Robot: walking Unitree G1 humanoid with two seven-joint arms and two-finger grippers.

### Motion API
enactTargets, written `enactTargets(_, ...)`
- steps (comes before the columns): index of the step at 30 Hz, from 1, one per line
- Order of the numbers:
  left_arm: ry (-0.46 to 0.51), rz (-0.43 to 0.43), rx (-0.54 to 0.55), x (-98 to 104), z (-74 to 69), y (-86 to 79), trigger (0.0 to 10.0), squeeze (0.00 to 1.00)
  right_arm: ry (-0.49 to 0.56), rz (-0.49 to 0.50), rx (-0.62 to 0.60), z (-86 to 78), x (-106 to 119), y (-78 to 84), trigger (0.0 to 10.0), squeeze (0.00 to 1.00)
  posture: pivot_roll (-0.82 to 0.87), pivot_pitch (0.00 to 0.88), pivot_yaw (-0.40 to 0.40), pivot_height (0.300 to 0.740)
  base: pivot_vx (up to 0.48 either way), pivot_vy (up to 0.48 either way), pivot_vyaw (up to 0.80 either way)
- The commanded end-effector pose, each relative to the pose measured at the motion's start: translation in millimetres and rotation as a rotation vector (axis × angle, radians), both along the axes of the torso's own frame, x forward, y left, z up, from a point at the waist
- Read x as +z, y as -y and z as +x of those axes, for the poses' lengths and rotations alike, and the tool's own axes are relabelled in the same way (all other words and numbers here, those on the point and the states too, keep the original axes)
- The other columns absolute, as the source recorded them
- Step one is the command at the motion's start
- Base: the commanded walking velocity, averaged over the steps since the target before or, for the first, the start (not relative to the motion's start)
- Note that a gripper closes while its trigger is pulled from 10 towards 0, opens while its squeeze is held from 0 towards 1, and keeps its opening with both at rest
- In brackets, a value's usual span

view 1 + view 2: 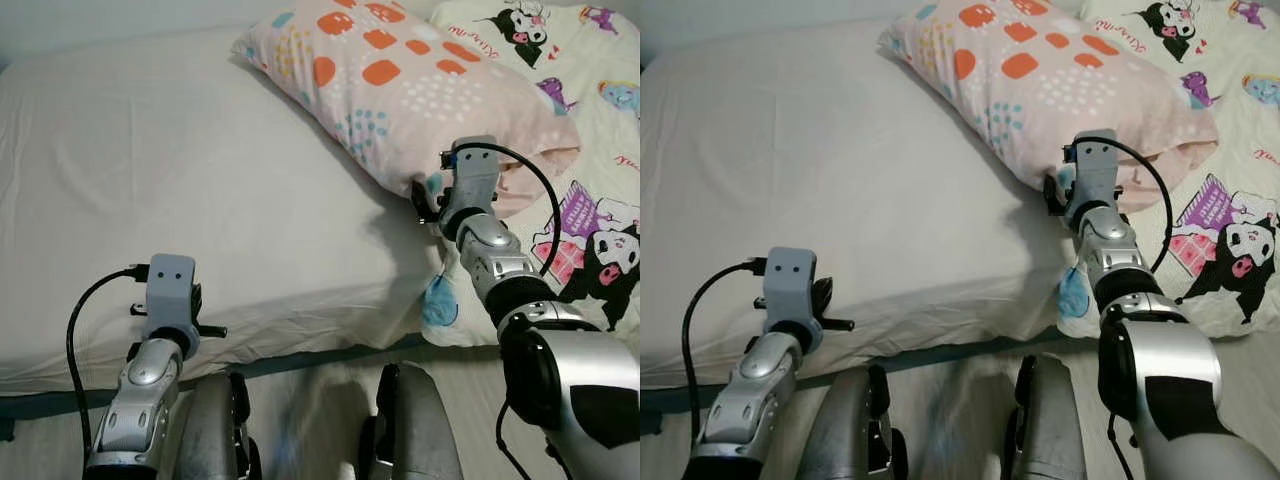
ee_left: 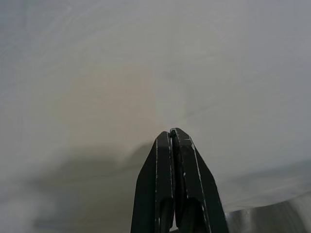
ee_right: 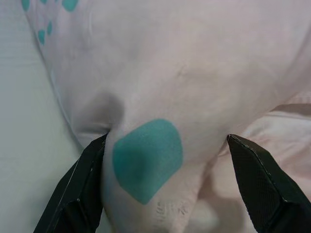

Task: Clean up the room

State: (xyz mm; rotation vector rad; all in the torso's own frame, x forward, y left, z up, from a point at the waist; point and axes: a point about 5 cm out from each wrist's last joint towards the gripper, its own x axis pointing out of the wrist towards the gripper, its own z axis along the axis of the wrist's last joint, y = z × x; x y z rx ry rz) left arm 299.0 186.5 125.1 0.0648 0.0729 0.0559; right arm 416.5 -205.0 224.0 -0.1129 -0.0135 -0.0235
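While spread wide, right gripper (image 3: 165,182) straddles pillow (image 1: 400,90) corner, left gripper (image 2: 174,141) pinched closed over sheet (image 1: 150,170).

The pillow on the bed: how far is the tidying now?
Done: nothing shows as finished yet. In hand: the right gripper is open, its fingers astride a corner of the pillow, not yet closed on it. The left gripper is shut, over the bare sheet. Left: gripping and placing the pillow, perhaps also the cartoon blanket.
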Motion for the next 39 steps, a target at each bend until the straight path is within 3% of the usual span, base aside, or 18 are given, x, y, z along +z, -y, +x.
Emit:
enactTargets(1,-0.046,0.005,0.013,-9,-5.7,-3.0,10.0,0.00,-0.015,0.018,-0.021,-0.8,-2,5.0,10.0,0.00,0.21,0.416,-0.025,0.558,0.000,0.000,0.00)
enactTargets(5,-0.049,0.002,0.013,-9,-5.8,-1.8,10.0,0.00,-0.002,0.030,-0.027,-0.6,0,6.3,10.0,0.00,0.21,0.416,-0.025,0.558,0.000,0.000,0.00)
enactTargets(6,-0.050,-0.001,0.013,-9,-5.5,-1.0,10.0,0.00,0.011,0.046,-0.029,-0.6,3,8.2,3.2,0.00,0.21,0.412,-0.026,0.558,0.000,0.000,0.00)
enactTargets(7,-0.050,-0.001,0.013,-9,-5.5,-1.0,10.0,0.00,0.011,0.046,-0.029,-0.6,3,8.2,3.2,0.00,0.21,0.412,-0.026,0.558,0.000,0.000,0.00)
enactTargets(8,-0.050,-0.003,0.014,-9,-5.0,-0.9,10.0,0.00,0.012,0.057,-0.026,-0.6,4,9.1,0.0,0.00,0.20,0.410,-0.026,0.558,0.000,0.000,0.00)
enactTargets(23,-0.043,-0.017,0.020,-9,2.8,2.3,10.0,0.00,0.001,0.038,0.003,-1.9,3,13.6,0.0,0.00,0.15,0.375,-0.033,0.558,0.000,0.000,0.00)
enactTargets(34,-0.029,-0.023,0.016,-9,12.0,2.4,10.0,0.00,-0.013,0.043,0.118,-1.1,-1,0.2,0.0,0.00,0.12,0.339,-0.028,0.558,0.000,0.000,0.00)
enactTargets(39,-0.024,-0.025,0.019,-8,13.1,1.2,10.0,0.00,0.003,0.073,0.204,0.9,3,-15.9,0.0,0.00,0.10,0.318,-0.025,0.558,0.000,0.000,0.00)
